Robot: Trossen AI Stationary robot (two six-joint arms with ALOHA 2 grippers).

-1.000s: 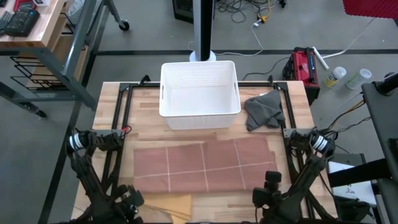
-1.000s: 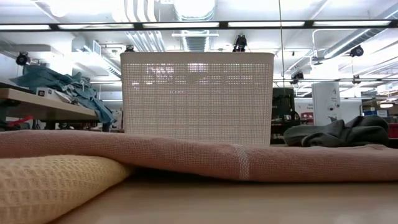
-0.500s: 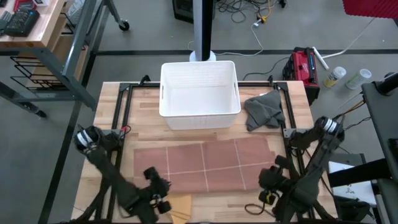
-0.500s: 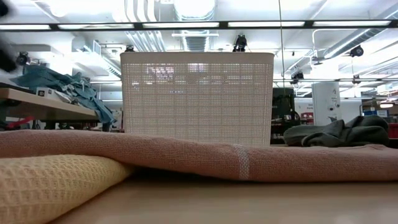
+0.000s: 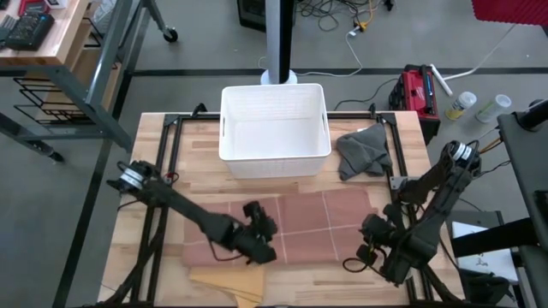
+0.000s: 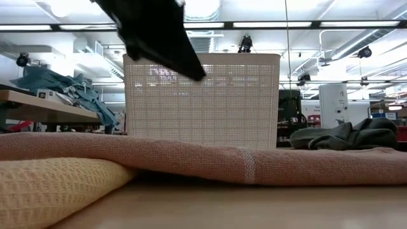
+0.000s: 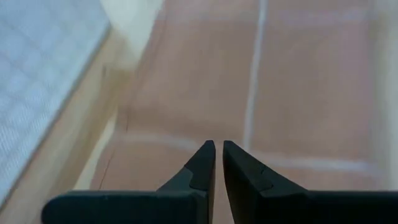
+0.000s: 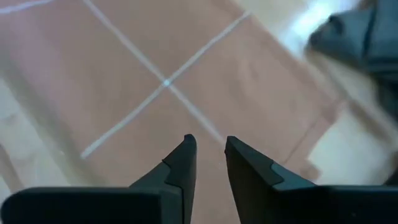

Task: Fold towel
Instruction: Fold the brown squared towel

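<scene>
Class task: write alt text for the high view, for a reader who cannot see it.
Overhead, a pink towel with white grid lines lies flat on a wooden table; the left gripper reaches over it, the right gripper hovers at its edge. Behind stand a white basket and a grey cloth.

On your table (image 5: 154, 145) a white basket (image 5: 275, 130) sits at the far middle edge; you see its mesh wall side-on in the low view. Just to its right lies a crumpled grey cloth (image 5: 363, 151), near the table's far right corner. At the near edge, left of centre, a yellow waffle cloth (image 5: 231, 281) lies flat. Beyond the table, a white post (image 5: 278, 38) rises just behind the basket. On the floor to the right you have a red case (image 5: 417, 89) and two bottles (image 5: 469, 104), with cables (image 5: 342, 17) trailing farther back. At the far left stands a wooden bench (image 5: 38, 34).
</scene>
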